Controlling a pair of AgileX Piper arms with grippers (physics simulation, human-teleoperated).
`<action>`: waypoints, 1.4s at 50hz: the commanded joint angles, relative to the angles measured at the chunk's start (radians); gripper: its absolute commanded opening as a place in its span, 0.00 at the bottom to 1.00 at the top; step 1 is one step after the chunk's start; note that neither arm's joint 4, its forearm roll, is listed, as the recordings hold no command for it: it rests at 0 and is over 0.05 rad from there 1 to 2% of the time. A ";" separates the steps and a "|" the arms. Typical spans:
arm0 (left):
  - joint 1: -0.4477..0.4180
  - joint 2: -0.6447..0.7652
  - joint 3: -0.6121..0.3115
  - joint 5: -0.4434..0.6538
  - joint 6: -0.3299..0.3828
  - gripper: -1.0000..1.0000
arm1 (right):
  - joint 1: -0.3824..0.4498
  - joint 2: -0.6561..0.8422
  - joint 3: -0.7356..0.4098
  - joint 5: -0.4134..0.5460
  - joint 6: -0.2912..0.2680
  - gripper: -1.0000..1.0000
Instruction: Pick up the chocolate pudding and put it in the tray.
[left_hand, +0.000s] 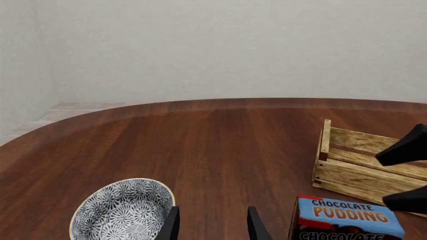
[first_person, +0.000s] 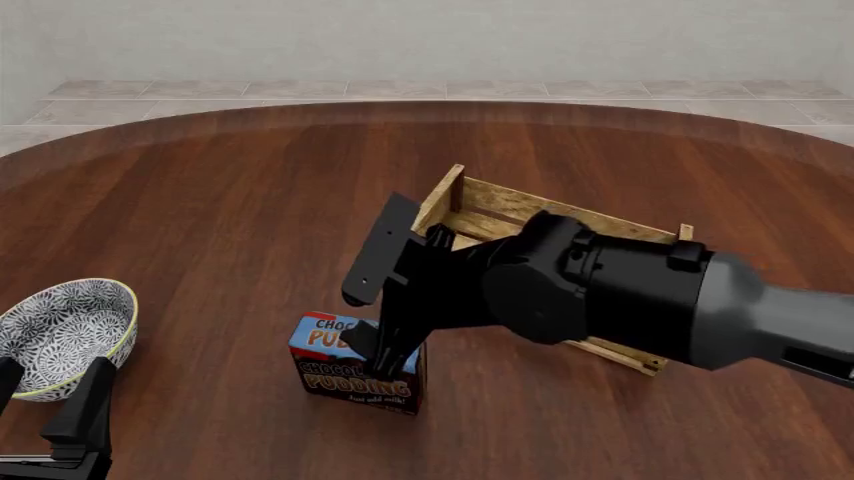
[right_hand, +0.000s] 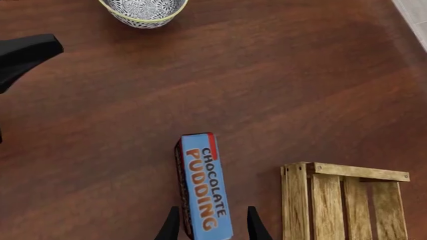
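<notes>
The chocolate pudding (first_person: 334, 380) is a small carton with a light blue top, standing on the wooden table in front of the tray's left end. It also shows in the right wrist view (right_hand: 202, 185) and the left wrist view (left_hand: 347, 217). The tray (first_person: 534, 201) is a light-wood slatted crate, empty where it shows (right_hand: 340, 200) (left_hand: 360, 170). My right gripper (first_person: 363, 325) (right_hand: 212, 230) is open just above the carton, one finger on each long side, not closed on it. My left gripper (first_person: 51, 395) (left_hand: 212, 227) is open and empty at the front left.
A round black-and-white patterned bowl (first_person: 60, 330) (left_hand: 123, 210) (right_hand: 143, 11) stands at the front left, right beside my left gripper. The right arm (first_person: 614, 290) reaches across over the tray. The right gripper's fingers (left_hand: 405, 150) show in the left wrist view.
</notes>
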 joint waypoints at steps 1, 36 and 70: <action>0.000 0.000 0.000 0.000 0.000 1.00 | -0.010 0.019 -0.005 -0.010 0.011 1.00; 0.000 0.000 0.000 0.000 0.000 1.00 | -0.030 0.085 -0.014 -0.041 0.028 1.00; 0.000 0.000 0.000 0.000 0.000 1.00 | -0.018 0.123 0.005 -0.070 0.058 1.00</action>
